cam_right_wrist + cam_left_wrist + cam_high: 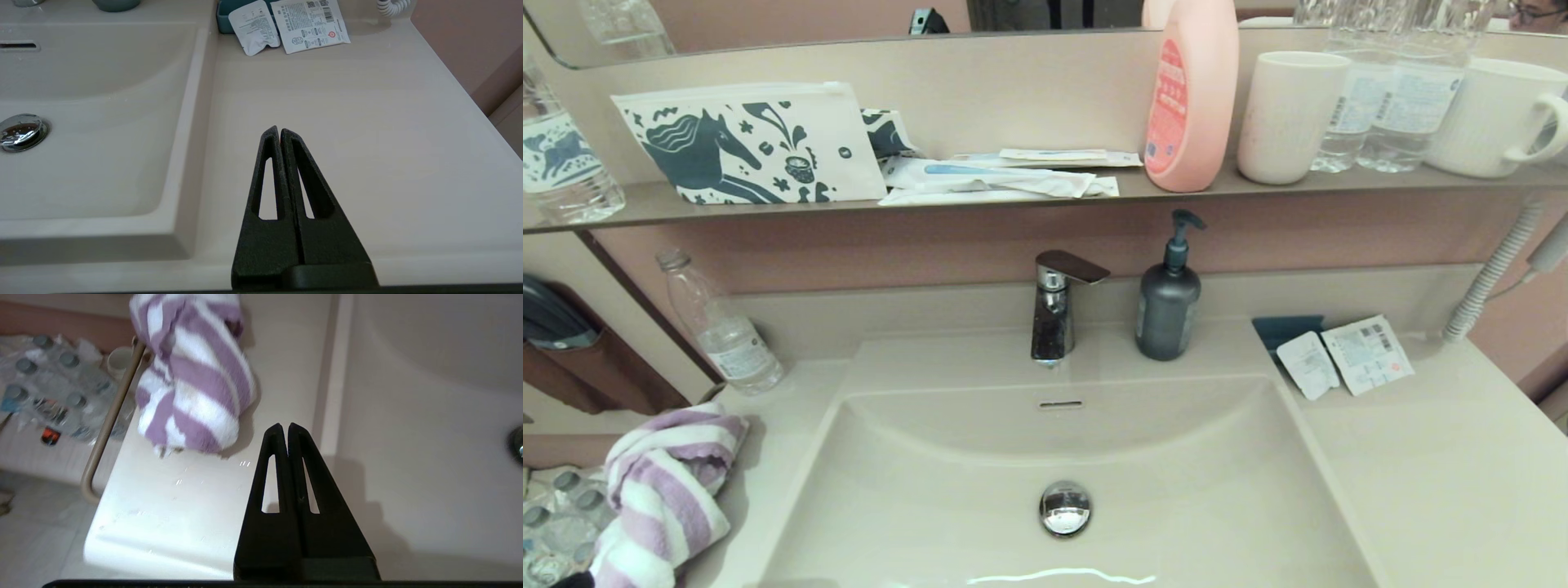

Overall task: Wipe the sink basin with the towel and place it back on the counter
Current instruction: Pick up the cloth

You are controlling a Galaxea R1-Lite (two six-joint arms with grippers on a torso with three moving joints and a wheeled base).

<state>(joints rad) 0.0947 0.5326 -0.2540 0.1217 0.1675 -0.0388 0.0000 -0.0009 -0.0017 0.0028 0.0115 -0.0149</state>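
We find the soft terry towel with broad lilac-purple and white stripes (192, 371) bunched in a loose roll on the smooth beige-cream worktop (171, 514), at the worktop's outer edge on the robot's left side of the large glossy beige-cream sink basin (1062, 457). The left end effector (284, 426) hangs above the worktop with its two black fingers pressed together and nothing between them. From its tips the towel lies ahead and off to the side away from the basin, near but not touching; the basin's raised rim runs just beside the tips on the other side. The roll's long axis runs roughly along the basin's edge, so it lies more or less in line with the fingers rather than across them.

The right end effector (280, 130) is likewise closed and empty, over the bare worktop on the far side of the basin, well apart from the towel. We judge the left arm the nearer one by far: it would need to spread its fingers, shift away from the basin and come down over the roll's middle.
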